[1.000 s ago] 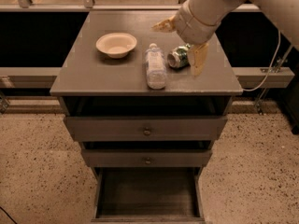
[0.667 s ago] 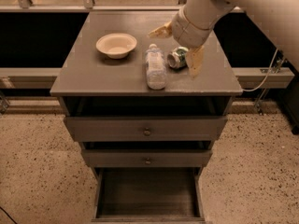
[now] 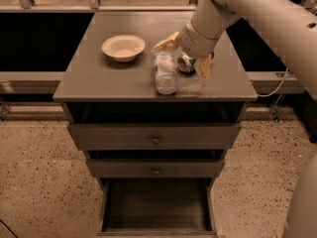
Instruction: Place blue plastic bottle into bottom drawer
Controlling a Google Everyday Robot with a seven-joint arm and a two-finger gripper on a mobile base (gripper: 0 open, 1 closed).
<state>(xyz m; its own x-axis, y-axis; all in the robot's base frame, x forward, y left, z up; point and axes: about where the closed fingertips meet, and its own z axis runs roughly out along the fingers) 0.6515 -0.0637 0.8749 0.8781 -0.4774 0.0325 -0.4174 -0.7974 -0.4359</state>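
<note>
The robot's pale arm is reaching down from the upper right of the frame and is taking up most of that corner. Below it, the grey wooden cabinet is filling the centre, standing on a speckled floor. Its worktop is spreading across the upper middle. The bottom drawer is standing pulled out at the lower centre of the frame, showing its bare grey floor and low side walls. Above it, the two knobbed drawers are sitting nearly closed. The blue plastic bottle is lying on its side on the worktop, just right of centre, with one end pointing toward the front edge. A pale shallow bowl is resting upright to the left of it, well apart. A crushed green can is lying just beside the bottle on the right. The gripper is hovering low over the can and the far end of the bottle. Its yellowish fingers are spreading wide apart, one above the bottle's far end and the other to the right of the can. It is gripping nothing, and the bottle is sitting free on the worktop.
</note>
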